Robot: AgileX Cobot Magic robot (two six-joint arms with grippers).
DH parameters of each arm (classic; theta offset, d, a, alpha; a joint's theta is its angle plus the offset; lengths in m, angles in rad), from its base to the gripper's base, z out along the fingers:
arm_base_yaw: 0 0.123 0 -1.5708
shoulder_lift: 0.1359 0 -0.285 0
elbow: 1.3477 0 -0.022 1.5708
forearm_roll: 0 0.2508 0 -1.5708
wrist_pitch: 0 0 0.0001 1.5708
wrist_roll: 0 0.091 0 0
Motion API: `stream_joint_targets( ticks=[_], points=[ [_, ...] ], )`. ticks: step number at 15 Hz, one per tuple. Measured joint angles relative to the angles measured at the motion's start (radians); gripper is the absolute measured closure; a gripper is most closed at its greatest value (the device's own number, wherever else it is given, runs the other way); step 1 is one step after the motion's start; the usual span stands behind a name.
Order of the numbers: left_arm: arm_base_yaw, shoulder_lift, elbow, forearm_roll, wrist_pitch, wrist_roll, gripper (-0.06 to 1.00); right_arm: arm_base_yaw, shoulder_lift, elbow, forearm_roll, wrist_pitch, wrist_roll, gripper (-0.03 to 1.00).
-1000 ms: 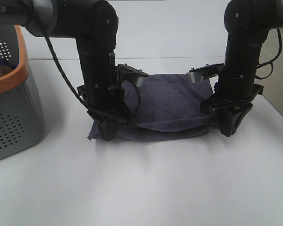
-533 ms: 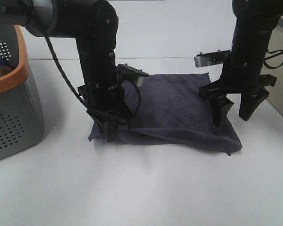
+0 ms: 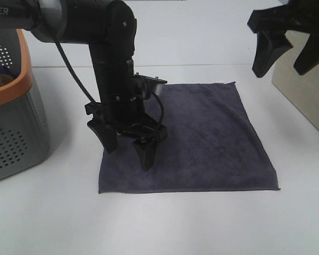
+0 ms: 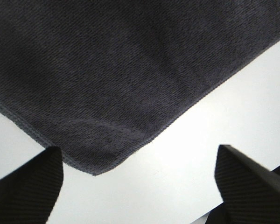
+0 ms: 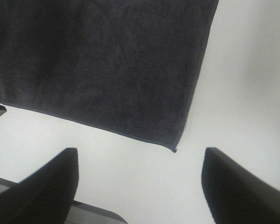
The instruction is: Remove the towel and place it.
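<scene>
Towel (image 3: 202, 138) is lying flat on the white counter (image 3: 175, 223), released. Left hand (image 3: 128, 146) is hovering over its near left corner, fingers spread apart. Right hand (image 3: 287, 56) is hanging high, also spread and empty. Grey basket (image 3: 13, 133) is sitting at the left edge.

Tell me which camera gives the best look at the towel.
The exterior high view: the towel lies flat on the white table with nearly its whole outline visible. The left wrist view shows only one rounded corner; the right wrist view shows one corner and two edges.
</scene>
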Motion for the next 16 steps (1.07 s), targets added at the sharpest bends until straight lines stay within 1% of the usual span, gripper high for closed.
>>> stream_joint_targets(
  ticks=[3, 5, 7, 9, 11, 13, 14, 15, 16],
  points=[
    [-0.004, -0.032, 0.000, -0.008, 0.000, -0.034, 0.08, 0.000, -0.097, 0.000, 0.000, 0.001, 0.017, 0.31],
    [-0.004, -0.081, 0.000, 0.002, 0.000, -0.054, 0.08, 0.000, -0.144, 0.000, -0.005, 0.001, 0.028, 0.31],
    [-0.004, -0.149, 0.000, 0.010, 0.000, -0.092, 0.08, 0.000, -0.176, 0.000, -0.028, 0.002, 0.051, 0.31],
    [0.006, -0.233, 0.000, 0.020, 0.000, -0.102, 0.08, 0.000, -0.211, 0.000, -0.075, 0.003, 0.098, 0.31],
    [0.063, -0.310, 0.000, 0.053, 0.001, -0.148, 0.08, 0.000, -0.245, 0.000, -0.150, 0.003, 0.163, 0.31],
    [0.158, -0.376, 0.000, 0.080, 0.002, -0.170, 0.08, 0.000, -0.278, 0.000, -0.198, 0.004, 0.182, 0.31],
    [0.205, -0.408, 0.000, 0.097, 0.002, -0.170, 0.08, -0.012, -0.287, 0.000, -0.198, 0.004, 0.183, 0.31],
    [0.229, -0.426, 0.000, 0.104, 0.002, -0.170, 0.08, -0.023, -0.289, 0.000, -0.192, 0.004, 0.183, 0.31],
    [0.272, -0.460, 0.001, 0.124, 0.003, -0.170, 0.08, -0.068, -0.292, 0.000, -0.173, 0.004, 0.182, 0.31]
  ],
)
